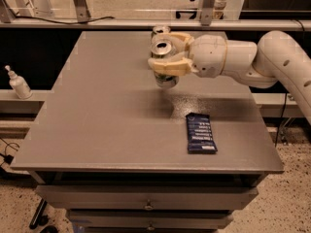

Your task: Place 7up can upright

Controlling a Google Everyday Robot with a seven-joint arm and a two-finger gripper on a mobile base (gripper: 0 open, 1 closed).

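Observation:
My gripper (pixel 163 58) hangs over the far middle of the grey table (pixel 97 125), at the end of the white arm (pixel 272 62) that reaches in from the right. Its cream fingers (pixel 170 66) are shut on the 7up can (pixel 166 79). The can is silver with a shiny metal top, which faces up and slightly toward the camera. It is held nearly upright, and its bottom is close to the tabletop; I cannot tell if it touches. The top of a second can (pixel 160 30) shows just behind the gripper.
A dark blue snack packet (pixel 200 133) lies flat on the table's front right. A small white pump bottle (pixel 18 84) stands on a ledge to the left of the table. Drawers (pixel 146 200) sit under the table's front edge.

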